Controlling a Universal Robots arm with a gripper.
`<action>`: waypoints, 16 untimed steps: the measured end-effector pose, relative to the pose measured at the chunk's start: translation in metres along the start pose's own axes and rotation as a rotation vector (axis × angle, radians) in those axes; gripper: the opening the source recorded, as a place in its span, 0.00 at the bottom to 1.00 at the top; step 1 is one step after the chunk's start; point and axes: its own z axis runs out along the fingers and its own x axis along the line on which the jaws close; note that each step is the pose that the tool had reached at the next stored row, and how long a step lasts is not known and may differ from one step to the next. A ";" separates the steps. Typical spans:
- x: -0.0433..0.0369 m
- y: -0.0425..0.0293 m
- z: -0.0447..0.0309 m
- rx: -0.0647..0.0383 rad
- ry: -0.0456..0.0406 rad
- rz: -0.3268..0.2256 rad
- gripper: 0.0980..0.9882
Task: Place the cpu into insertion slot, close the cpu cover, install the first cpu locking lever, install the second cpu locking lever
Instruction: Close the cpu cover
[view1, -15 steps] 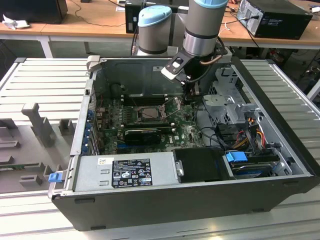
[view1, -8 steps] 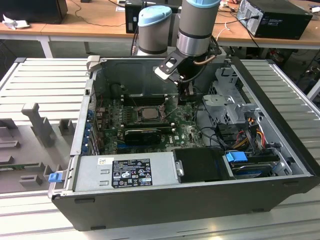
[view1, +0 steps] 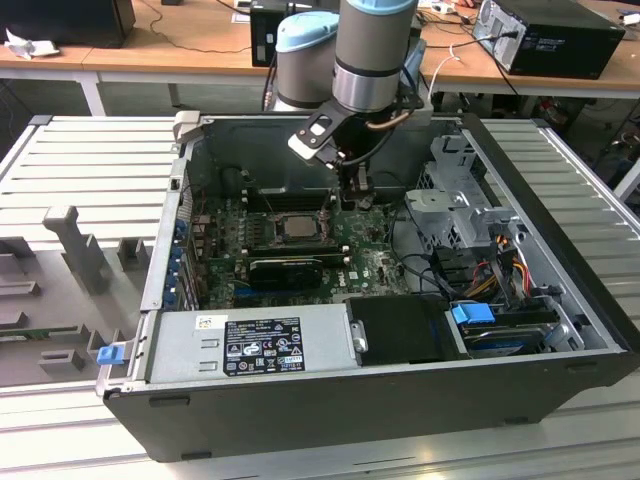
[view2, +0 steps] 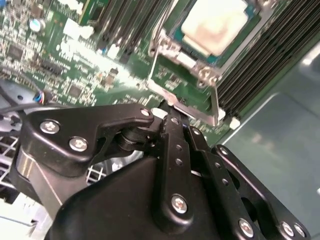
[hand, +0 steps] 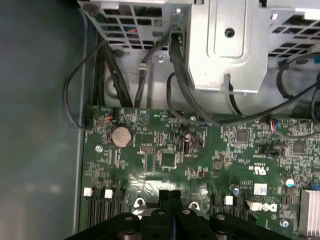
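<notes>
Silver-grey square cpu (view2: 215, 25) seated on green motherboard (view2: 75, 65); silvery hinged-frame cpu cover (view2: 215, 97) raised; black gripper (view2: 167, 116) closed, empty, at cover edge.

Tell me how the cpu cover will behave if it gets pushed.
The cpu cover looks like thin metal framing a big cut-out, so it is probably light and stiff. It seems hinged at one edge beside the cpu, so a push likely swings it rather than slides it. Its bare rails may be slippery.
</notes>
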 end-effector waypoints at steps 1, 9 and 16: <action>0.0001 -0.0024 0.0001 0.000 0.0001 0.000 0.01; 0.0014 -0.0263 0.0020 0.000 0.0000 0.000 0.01; 0.0022 -0.0491 0.0165 0.000 -0.0002 0.000 0.01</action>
